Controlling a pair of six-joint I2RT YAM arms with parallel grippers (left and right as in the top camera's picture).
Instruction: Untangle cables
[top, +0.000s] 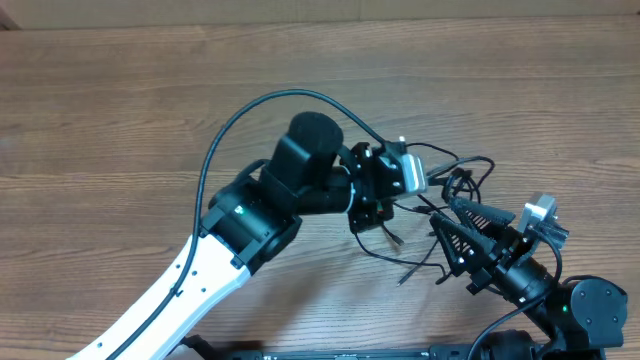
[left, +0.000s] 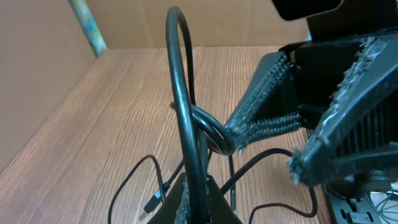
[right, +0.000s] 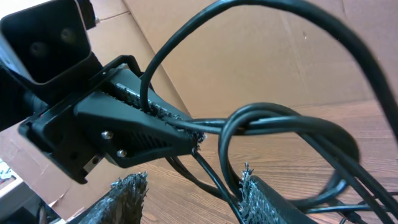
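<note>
Thin black cables (top: 462, 176) lie tangled between my two grippers, right of the table's middle. Two loose plug ends (top: 396, 241) rest on the wood in front. My left gripper (top: 384, 206) is shut on a cable strand; in the left wrist view that cable (left: 181, 93) rises from the closed left gripper (left: 203, 188) and loops at a knot (left: 211, 132). My right gripper (top: 441, 213) stands open at the tangle. The right wrist view shows the right gripper (right: 193, 185) with cable strands (right: 214, 174) passing between its spread fingers, one against the right finger (right: 264, 199).
Brown cardboard walls (right: 261, 62) close off the far side of the wooden table (top: 120, 120). The left arm's thick black wiring (top: 232, 120) arcs over its wrist. A black rail (top: 340, 353) runs along the near edge.
</note>
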